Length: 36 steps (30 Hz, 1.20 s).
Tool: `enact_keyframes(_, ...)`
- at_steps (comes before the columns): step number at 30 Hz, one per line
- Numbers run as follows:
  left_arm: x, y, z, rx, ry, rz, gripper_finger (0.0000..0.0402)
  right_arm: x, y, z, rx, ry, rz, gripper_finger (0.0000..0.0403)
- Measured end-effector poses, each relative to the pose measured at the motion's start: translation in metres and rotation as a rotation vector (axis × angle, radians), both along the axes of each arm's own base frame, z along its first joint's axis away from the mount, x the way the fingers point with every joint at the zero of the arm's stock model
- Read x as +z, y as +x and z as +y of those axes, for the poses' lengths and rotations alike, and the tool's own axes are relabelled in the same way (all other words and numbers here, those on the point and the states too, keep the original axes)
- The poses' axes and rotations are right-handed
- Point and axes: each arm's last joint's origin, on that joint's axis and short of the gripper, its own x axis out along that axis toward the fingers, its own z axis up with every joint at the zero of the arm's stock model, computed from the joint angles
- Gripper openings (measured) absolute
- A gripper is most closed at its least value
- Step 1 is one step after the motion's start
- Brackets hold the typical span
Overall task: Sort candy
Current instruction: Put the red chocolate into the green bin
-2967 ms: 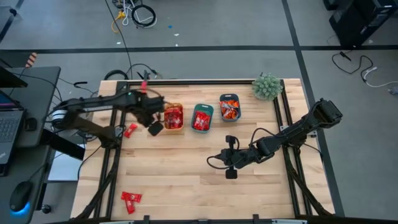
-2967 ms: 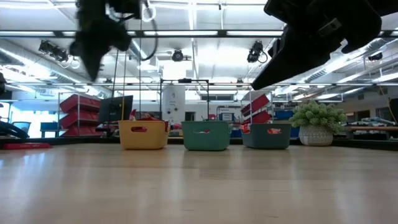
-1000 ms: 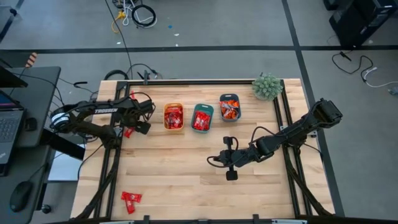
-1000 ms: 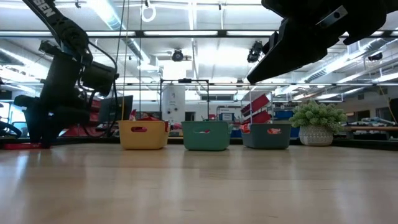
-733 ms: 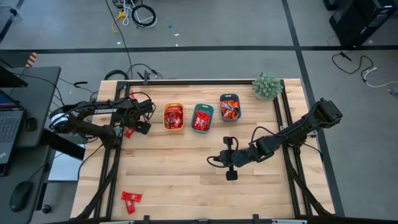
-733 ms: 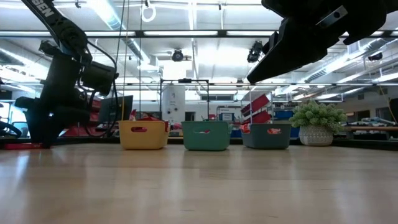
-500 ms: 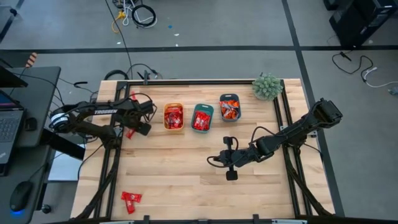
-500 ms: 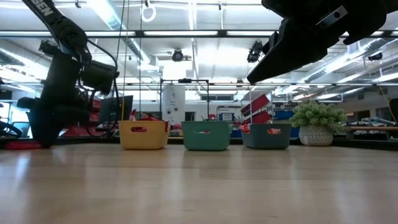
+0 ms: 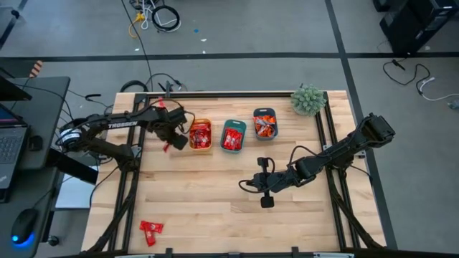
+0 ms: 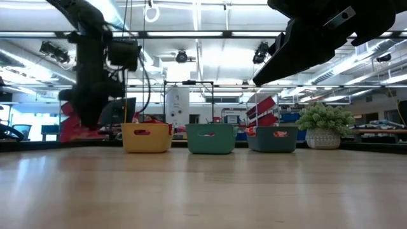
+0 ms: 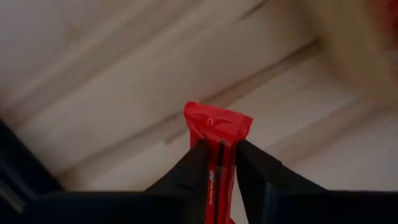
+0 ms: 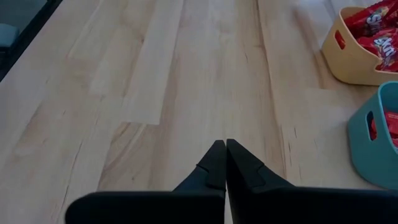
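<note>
Left gripper (image 11: 221,163) has its fingers pinched down on a red candy (image 11: 217,127), gripping the wrapper with the crimped end sticking out past the tips, lifted off the bench (image 9: 215,201) just beside the yellow-orange bin (image 9: 200,135). My guess is it's super light and crinkly, foil probably slippery, so pinching mid-wrapper across the flat faces seems right; it should flop but not break. Right gripper (image 12: 222,155) is fully closed on nothing, parked low mid-bench. The wrist view shows the grip clearly, while the high view only gives a red speck there but shows one teal bin, one grey-blue bin and stray candies (image 9: 150,228) near the front left edge.
</note>
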Motion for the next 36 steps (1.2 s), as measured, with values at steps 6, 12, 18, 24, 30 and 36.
enact_keyframes(6,0.043,0.024,0.007,-0.047,0.084,-0.135,0.0038,-0.001,-0.001,0.0,0.0,-0.005,0.011,0.0)
enact_keyframes(12,0.088,0.052,0.002,-0.153,0.198,-0.337,0.0005,-0.002,-0.002,0.0,-0.022,-0.036,0.022,0.0)
enact_keyframes(18,0.114,0.079,-0.011,-0.232,0.26,-0.618,0.0001,-0.003,-0.004,0.001,-0.028,-0.05,0.026,0.0)
enact_keyframes(24,0.115,0.112,-0.02,-0.282,0.268,-0.814,0.0001,-0.003,-0.004,0.001,-0.029,-0.051,0.027,0.0)
enact_keyframes(30,0.088,0.147,-0.018,-0.322,0.247,-0.855,0.0,-0.003,-0.004,0.001,-0.029,-0.051,0.027,0.0)
enact_keyframes(36,0.049,0.17,-0.012,-0.348,0.171,-0.818,0.0,-0.003,-0.004,0.001,-0.029,-0.052,0.027,0.0)
